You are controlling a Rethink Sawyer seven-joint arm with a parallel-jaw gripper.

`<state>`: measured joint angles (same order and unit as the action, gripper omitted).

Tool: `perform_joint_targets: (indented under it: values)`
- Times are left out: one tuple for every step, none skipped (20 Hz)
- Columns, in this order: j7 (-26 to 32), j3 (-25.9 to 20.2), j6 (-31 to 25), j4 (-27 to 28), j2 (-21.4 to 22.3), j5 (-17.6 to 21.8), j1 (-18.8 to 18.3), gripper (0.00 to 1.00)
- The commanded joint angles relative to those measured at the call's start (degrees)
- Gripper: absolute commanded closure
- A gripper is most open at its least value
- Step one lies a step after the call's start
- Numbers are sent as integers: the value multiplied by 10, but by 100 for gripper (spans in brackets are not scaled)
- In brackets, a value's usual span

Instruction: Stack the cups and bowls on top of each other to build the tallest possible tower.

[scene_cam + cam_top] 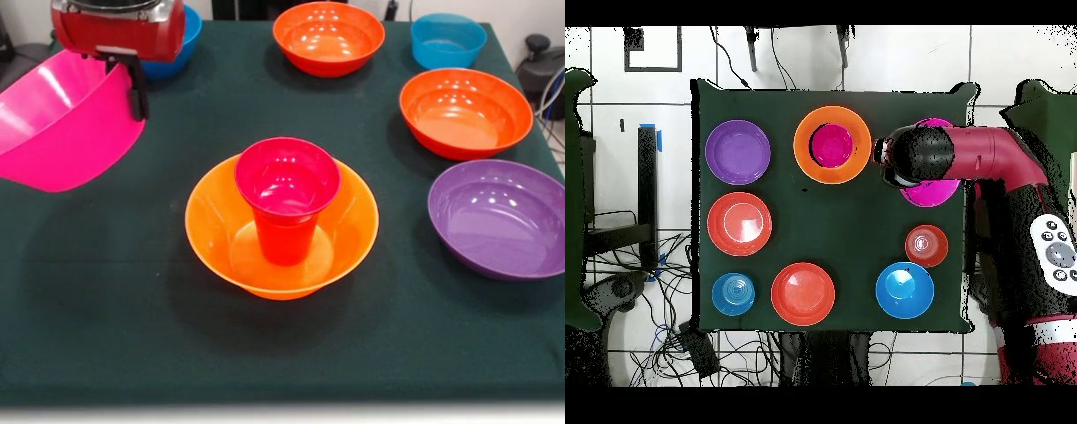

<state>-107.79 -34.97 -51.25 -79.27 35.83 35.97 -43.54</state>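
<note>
The tower stands mid-table: a large yellow-orange flared bowl [212, 234] [805, 160] with an orange-red cup [284, 238] upright in it. A small magenta bowl [287, 177] [831, 145] sits in the cup's mouth. My gripper [134, 87] is shut on the rim of the large pink bowl [62, 124] [931, 190]. It holds the bowl tilted above the table's left side in the front view, apart from the tower. In the overhead view the arm's head [913, 158] hides the gripper.
Loose bowls: a purple one [499, 216] [737, 152], two orange-red ones [465, 110] [328, 37], a small blue one [448, 40] and a blue one [181, 44] behind the arm. A small orange-red vessel [926, 245] shows only overhead.
</note>
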Motion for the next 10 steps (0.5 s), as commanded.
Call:
perform_joint_targets:
  values:
    - [43,18,-56,-49,23,-12,37,100]
    - [40,19,-54,-49,22,-14,39,100]
    - [39,20,-54,-48,21,-15,40,100]
    - [36,21,-51,-49,20,-16,42,100]
    - [34,22,-49,-49,19,-17,43,100]
    - [33,23,-48,-50,19,-19,44,100]
    - [32,24,-47,-50,19,-20,45,100]
    - [30,25,-48,-49,19,-22,47,100]
    - [30,26,-48,-48,19,-23,48,100]
    - [30,26,-50,-46,18,-25,50,100]
